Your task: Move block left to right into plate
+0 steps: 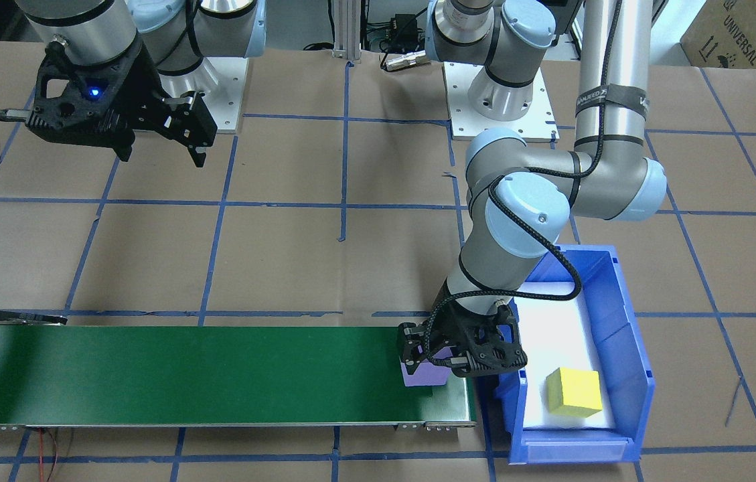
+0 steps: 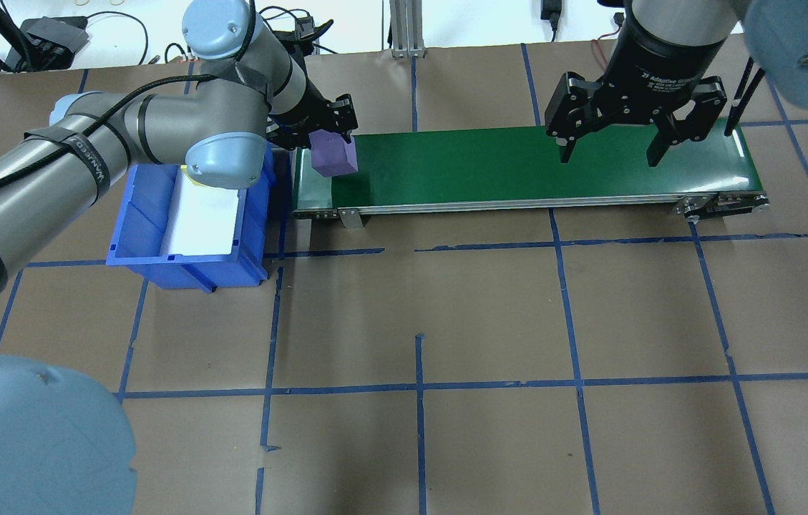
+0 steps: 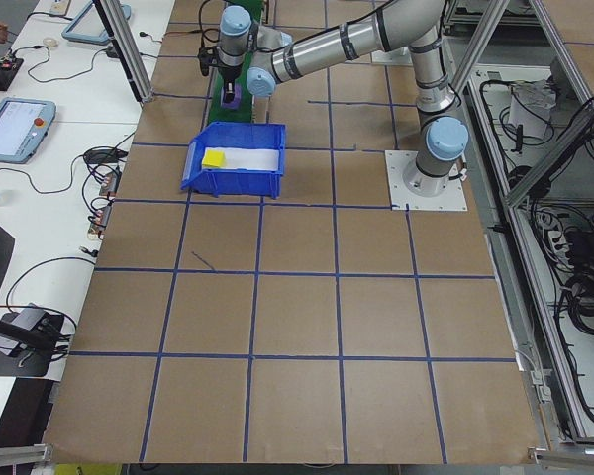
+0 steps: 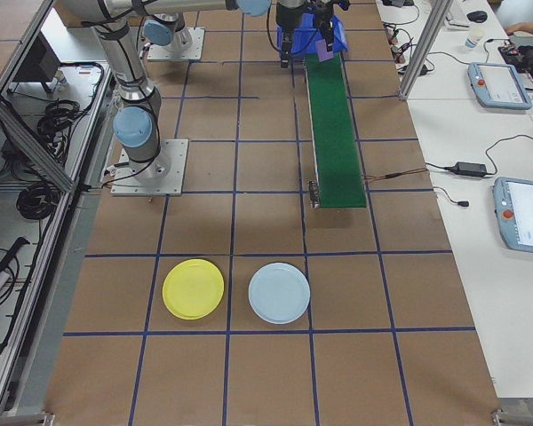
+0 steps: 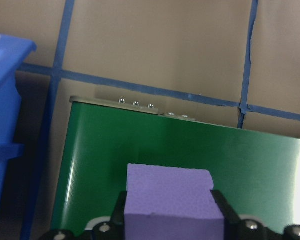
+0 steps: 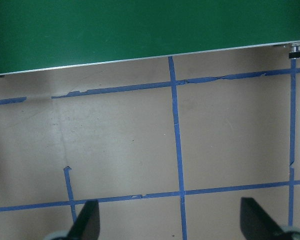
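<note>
Your purple block (image 1: 423,372) sits at the left end of the green belt (image 1: 203,375), clamped between the left gripper (image 1: 432,353) fingers. The right gripper (image 2: 607,150) waits spread wide and empty over the bare table beside the belt. Release, belt ride, pickup and drop into the yellow plate (image 4: 193,288) all remain.

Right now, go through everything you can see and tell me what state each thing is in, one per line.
Left tool: shut on the purple block.
Purple block: gripped, at the belt's end beside the bin.
Right tool: open, empty, above the bare table beside the belt.
Green belt: bare apart from the purple block.
Blue bin: holds a yellow block.
Yellow block: lying loose in the bin.
Yellow plate: empty.
Pale blue plate: empty.
</note>
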### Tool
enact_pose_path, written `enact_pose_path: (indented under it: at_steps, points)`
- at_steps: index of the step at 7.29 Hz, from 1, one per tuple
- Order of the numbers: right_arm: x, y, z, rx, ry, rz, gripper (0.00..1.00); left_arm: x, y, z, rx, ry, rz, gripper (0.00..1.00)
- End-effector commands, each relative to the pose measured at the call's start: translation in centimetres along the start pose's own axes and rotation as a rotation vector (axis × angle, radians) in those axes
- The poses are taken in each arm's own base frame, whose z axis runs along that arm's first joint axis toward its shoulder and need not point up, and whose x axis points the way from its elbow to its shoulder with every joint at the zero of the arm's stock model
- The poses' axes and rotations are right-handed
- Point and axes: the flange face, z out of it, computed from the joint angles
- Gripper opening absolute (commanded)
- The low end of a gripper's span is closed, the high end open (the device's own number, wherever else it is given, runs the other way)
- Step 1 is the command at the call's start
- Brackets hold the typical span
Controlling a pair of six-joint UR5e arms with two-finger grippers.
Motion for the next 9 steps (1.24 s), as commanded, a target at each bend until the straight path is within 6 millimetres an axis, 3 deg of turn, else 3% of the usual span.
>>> enact_pose_path:
  at_steps: [1, 3, 4, 6, 8, 9]
  points:
    - [0.1, 0.0, 0.0, -0.002, 0.001, -0.009, 1.00, 0.2, -0.2, -0.9, 0.016, -0.003, 0.007, 1.00]
    - [0.2, 0.1, 0.2, -0.008, 0.004, -0.010, 0.97, -0.4, -1.1, -3.9, 0.078, -0.044, 0.076, 1.00]
    - [0.1, 0.2, 0.1, 0.001, 0.015, -0.013, 0.97, -3.0, -2.9, -4.8, 0.102, -0.082, 0.144, 1.00]
    - [0.1, 0.1, 0.3, 0.004, 0.013, -0.013, 0.98, -10.6, -6.4, -6.4, 0.119, -0.116, 0.239, 1.00]
    - [0.1, -0.1, 0.4, 0.006, 0.011, -0.013, 0.98, -14.0, -7.4, -6.5, 0.110, -0.152, 0.318, 1.00]
    - [0.2, -0.4, 0.2, 0.012, 0.012, -0.012, 1.00, -17.2, -8.2, -5.6, 0.090, -0.161, 0.310, 1.00]
